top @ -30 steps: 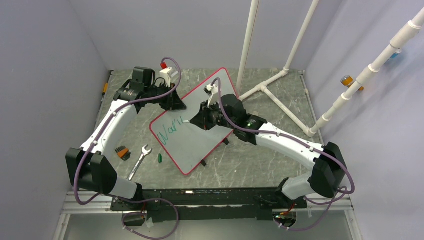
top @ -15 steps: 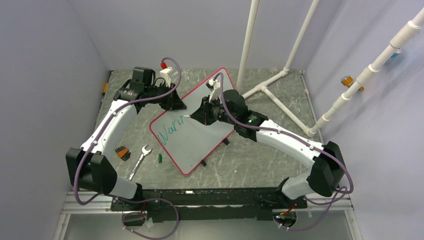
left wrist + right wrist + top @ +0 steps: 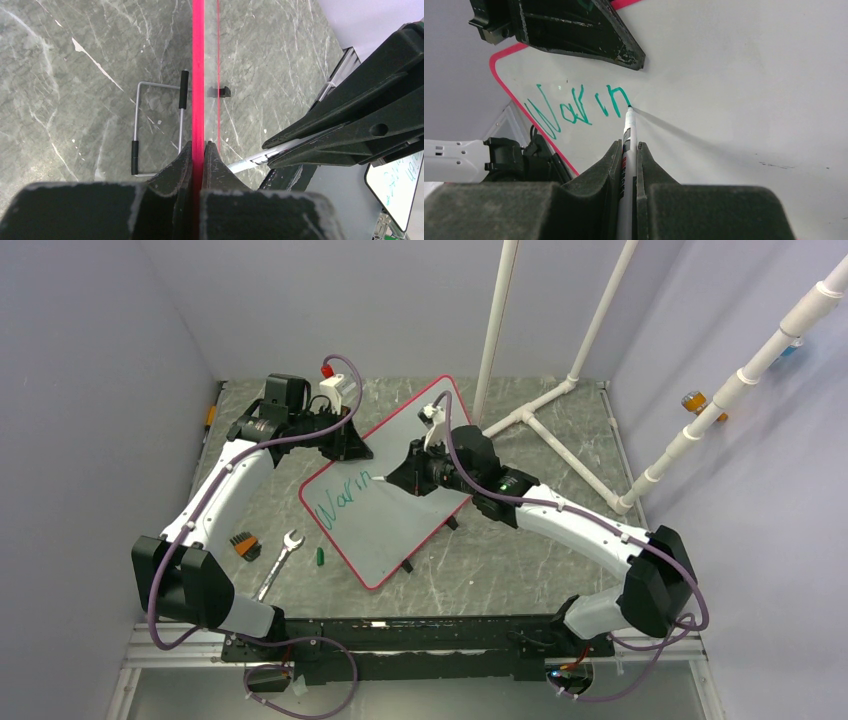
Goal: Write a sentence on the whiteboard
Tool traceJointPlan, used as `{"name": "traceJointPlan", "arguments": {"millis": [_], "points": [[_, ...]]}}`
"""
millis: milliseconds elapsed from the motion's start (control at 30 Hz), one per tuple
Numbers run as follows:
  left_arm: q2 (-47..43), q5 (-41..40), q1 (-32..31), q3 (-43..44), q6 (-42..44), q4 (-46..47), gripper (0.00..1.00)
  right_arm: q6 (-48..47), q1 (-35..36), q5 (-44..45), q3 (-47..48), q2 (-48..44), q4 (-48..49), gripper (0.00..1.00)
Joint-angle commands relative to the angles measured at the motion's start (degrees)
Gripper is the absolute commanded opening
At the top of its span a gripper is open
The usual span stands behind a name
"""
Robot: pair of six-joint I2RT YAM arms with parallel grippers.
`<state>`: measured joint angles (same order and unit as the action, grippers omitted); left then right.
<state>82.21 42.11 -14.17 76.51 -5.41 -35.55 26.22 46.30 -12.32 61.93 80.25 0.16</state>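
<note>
The jaws of the right gripper (image 3: 626,146) are clamped on a slim white marker (image 3: 628,131). It lies along the fingers, its green tip touching the whiteboard (image 3: 400,525) at the last stroke of the sentence (image 3: 574,106), which reads roughly "Warin". The left gripper (image 3: 198,148) has its 2 jaws pinched on the board's thin red rim, on the far-left long edge. The board is smooth, glossy and round-cornered, its long axis running diagonally from near-left to far-right on the grey marbled table (image 3: 500,570). A small green cap (image 3: 320,556) and a steel wrench (image 3: 280,562) lie near its left corner.
</note>
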Motion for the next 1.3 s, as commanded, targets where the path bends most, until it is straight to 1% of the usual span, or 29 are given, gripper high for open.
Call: {"name": "traceJointPlan", "arguments": {"millis": [0, 467, 733, 1000, 1267], "points": [[-0.1, -3.9, -1.7, -1.0, 6.3, 1.2, 0.0, 0.1, -0.5, 2.7, -1.7, -0.5, 0.8, 0.0], [-0.4, -4.1, -1.7, -1.2, 6.4, 1.2, 0.0, -0.7, -0.5, 2.7, 0.3, -3.2, -2.0, 0.0], [-1.1, -4.0, -1.9, -1.5, 6.3, 1.5, 0.0, -2.6, -0.5, 3.2, -1.3, -6.2, -3.1, 0.0], [-0.9, -4.4, -2.4, -1.5, 6.4, 1.3, 0.0, -4.2, -0.9, 5.7, -2.9, -10.4, -5.1, 0.0], [-0.4, -4.9, -3.1, -1.4, 6.5, 1.0, 0.0, -2.5, -2.9, 6.1, -3.6, -12.9, -7.8, 0.0]]}}
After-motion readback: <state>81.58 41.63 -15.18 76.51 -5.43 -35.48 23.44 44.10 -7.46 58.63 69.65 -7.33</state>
